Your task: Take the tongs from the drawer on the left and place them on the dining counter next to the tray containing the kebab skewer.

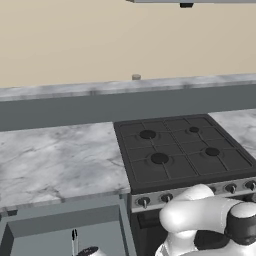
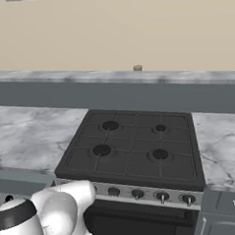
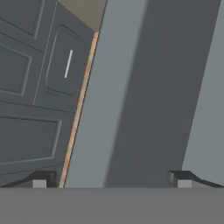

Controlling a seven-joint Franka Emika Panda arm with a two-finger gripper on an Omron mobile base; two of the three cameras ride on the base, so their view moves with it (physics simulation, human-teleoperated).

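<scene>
We had the gripper (image 3: 111, 181) spread wide, nothing between its 2 fingertips (image 3: 39, 180), right over the drawer (image 1: 65, 220) that stood pulled out; the tongs (image 1: 74, 241) lay inside it, left of the stove (image 1: 182, 150).

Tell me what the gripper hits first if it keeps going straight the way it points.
Likely the open drawer: the gripper, fingers spread wide, points at its grey surface, though depth is unclear.
</scene>
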